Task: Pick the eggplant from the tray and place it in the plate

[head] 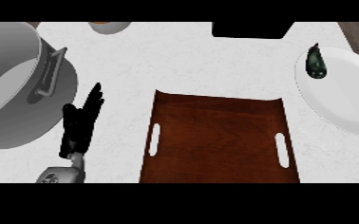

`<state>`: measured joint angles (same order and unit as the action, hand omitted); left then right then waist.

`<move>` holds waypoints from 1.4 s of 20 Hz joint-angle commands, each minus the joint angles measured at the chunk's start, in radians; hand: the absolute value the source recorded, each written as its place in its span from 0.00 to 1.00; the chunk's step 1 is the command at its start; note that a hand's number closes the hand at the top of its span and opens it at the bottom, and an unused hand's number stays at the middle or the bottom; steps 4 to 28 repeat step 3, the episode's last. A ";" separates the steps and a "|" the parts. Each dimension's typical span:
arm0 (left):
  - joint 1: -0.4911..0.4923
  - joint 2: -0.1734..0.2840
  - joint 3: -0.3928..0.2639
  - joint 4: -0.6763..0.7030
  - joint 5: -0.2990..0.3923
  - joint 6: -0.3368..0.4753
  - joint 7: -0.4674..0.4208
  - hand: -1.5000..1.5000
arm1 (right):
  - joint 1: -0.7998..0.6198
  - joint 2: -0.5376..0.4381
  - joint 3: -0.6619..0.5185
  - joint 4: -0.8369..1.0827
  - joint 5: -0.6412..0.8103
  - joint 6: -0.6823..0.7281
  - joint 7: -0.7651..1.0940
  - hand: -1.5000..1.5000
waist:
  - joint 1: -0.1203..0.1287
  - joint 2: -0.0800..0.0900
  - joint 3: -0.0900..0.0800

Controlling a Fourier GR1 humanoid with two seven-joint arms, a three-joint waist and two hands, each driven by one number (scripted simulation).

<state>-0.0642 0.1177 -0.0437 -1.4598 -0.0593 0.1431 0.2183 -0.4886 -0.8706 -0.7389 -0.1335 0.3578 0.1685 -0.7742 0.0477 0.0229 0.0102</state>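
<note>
At the far left sits a big grey metal pot (28,85) with a handle on its side. Just beside it is the robot's left hand (79,123), black, at the end of a grey arm. Its fingers are straight and point up the counter. It holds nothing, and it rests over the white counter (189,61) near the pot. I cannot tell if it touches the pot.

In the middle lies the dark brown wooden tray (217,137) with two white slots for handles. Nothing lies on the part of it I can see.

At the top edge there is a small round bowl (109,26) and a black box shape (252,29).

At the far right is the round white plate (336,90). The small dark eggplant (316,64) with a green tip lies on it, close to the plate's upper left rim.

So the job looks done to me: the eggplant is off the tray and on the plate. Nothing seems left to do. The right hand is not in sight.
</note>
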 commanded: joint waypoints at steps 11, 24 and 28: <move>-0.006 0.000 0.001 0.015 0.000 -0.006 -0.001 0.50 | -0.001 -0.030 -0.001 -0.003 0.003 -0.033 0.037 0.00 | 0.006 0.004 0.001; -0.006 0.000 0.001 0.015 0.000 -0.006 -0.001 0.50 | -0.001 -0.030 -0.001 -0.003 0.003 -0.033 0.037 0.00 | 0.006 0.004 0.001; -0.006 0.000 0.001 0.015 0.000 -0.006 -0.001 0.50 | -0.001 -0.030 -0.001 -0.003 0.003 -0.033 0.037 0.00 | 0.006 0.004 0.001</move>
